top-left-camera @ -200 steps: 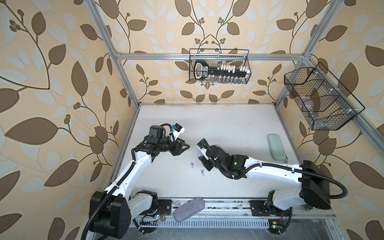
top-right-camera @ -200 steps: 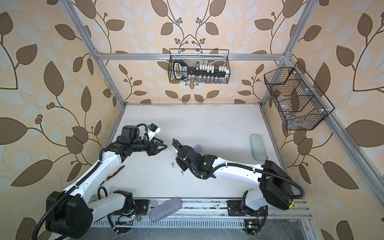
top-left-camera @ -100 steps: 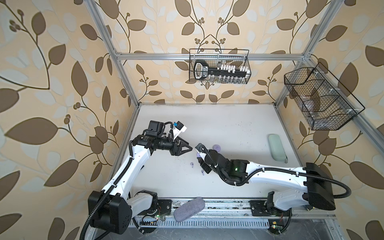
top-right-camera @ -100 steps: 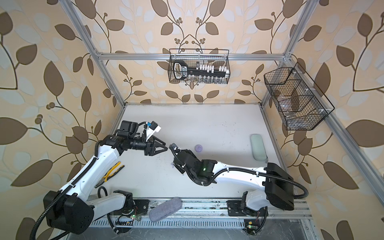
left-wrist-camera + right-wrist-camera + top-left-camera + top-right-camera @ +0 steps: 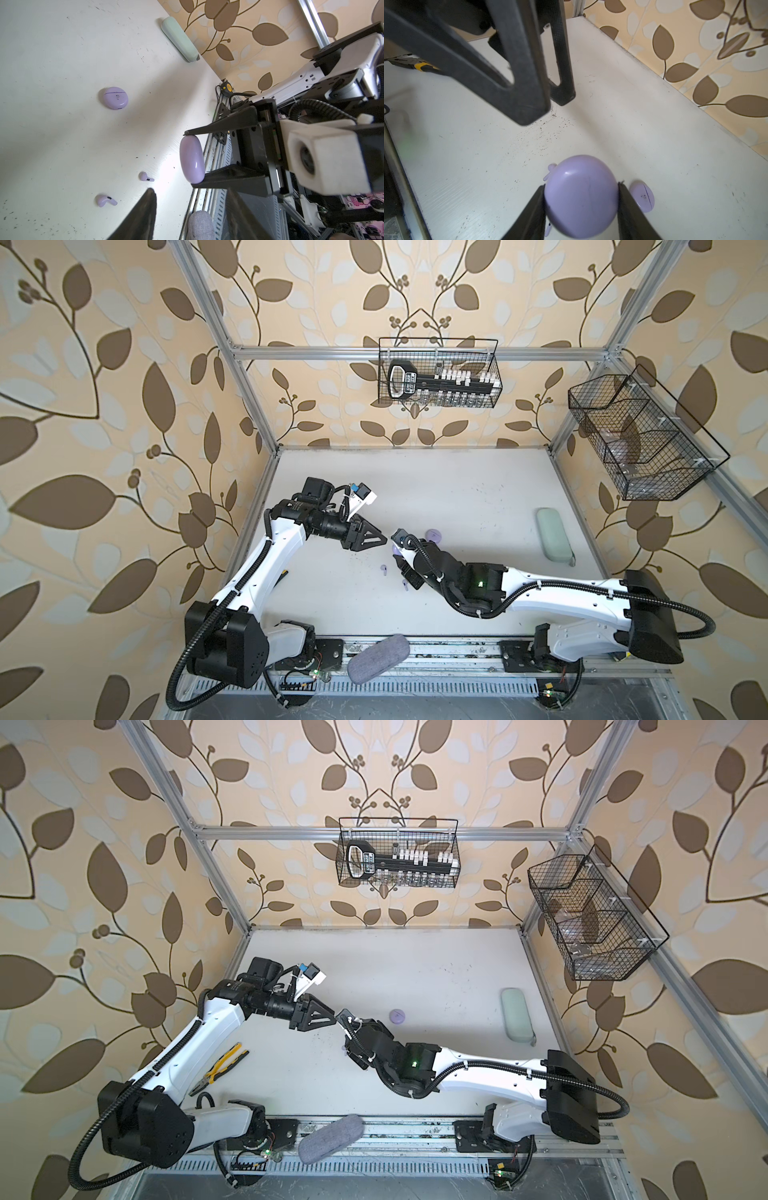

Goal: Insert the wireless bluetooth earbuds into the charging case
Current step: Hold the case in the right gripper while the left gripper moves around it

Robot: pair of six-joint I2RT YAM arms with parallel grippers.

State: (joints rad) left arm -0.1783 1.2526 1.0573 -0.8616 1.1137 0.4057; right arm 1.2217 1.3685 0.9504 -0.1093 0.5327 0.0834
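The right gripper (image 5: 189,159) is clamping both jaws on a closed, round lavender charging case (image 5: 580,197). It is gripping opposite rims, so the case is standing on edge between them, raised clear of the worktop (image 5: 457,489) over its middle. The left gripper (image 5: 547,109) is pointing at this case from the left-edge side. Its jaws are standing apart with nothing between them, and its tips are hovering just short of the case without touching it.

Two of the wireless bluetooth earbuds are lying loose on the worktop, a little toward the front edge from the held case. One earbud (image 5: 145,177) is resting almost under the case. The other earbud (image 5: 106,200) is lying near it and apart from it. No further earbuds are showing in any view.

A second lavender case (image 5: 115,98) is lying flat and shut beside the right gripper, toward the rear edge, and nothing is touching it. A mint-green oblong case (image 5: 555,540) is lying along the right edge. Yellow-handled pliers (image 5: 220,1068) are lying near the left edge, beside the left arm. A grey fabric pouch (image 5: 378,657) is sitting on the rail just past the front edge.
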